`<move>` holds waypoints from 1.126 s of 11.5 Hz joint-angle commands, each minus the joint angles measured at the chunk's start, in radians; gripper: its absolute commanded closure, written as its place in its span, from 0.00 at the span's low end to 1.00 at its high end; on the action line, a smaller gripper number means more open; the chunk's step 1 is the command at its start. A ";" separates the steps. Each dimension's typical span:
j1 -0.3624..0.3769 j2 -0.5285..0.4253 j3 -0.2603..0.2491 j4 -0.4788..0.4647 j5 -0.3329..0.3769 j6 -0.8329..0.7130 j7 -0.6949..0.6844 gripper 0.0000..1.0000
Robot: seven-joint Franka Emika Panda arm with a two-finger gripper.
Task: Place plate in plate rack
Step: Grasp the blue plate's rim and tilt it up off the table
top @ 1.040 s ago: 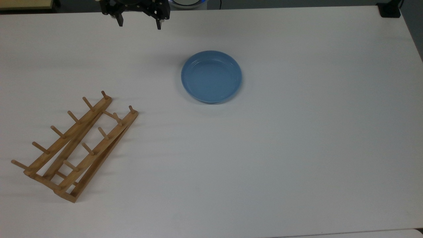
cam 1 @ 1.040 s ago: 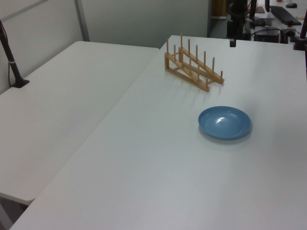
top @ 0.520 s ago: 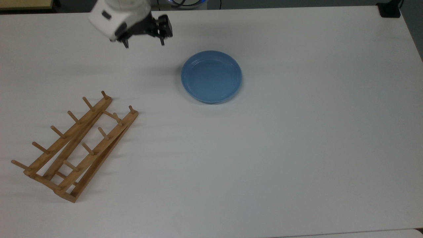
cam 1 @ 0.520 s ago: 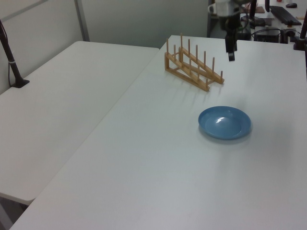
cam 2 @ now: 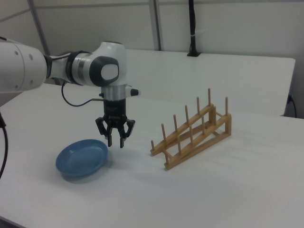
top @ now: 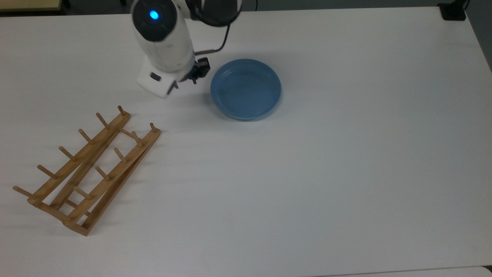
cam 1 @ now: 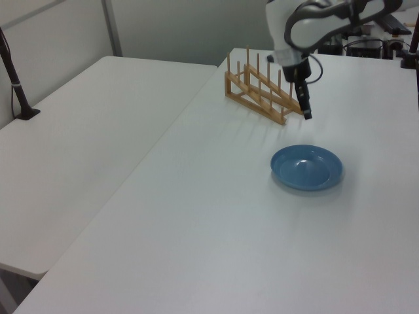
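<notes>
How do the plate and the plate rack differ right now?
The plate is round, glossy and light blue; the plate rack is long, light-brown wood with two rows of upright pegs. The plate lies flat and low; the plate rack stands taller, its rails sloping. Both rest on the white table, apart, neither held.

Top view overhead; left, right views oblique from opposite sides; all share table (top: pixel 346 173).

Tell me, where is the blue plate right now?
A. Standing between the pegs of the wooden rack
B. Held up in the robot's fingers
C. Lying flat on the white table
C. The plate lies flat on the table, apart from the plate rack, and the gripper hangs beside it with open, empty fingers.
</notes>
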 commanded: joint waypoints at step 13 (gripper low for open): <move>0.124 0.097 0.015 -0.045 0.011 0.156 0.038 1.00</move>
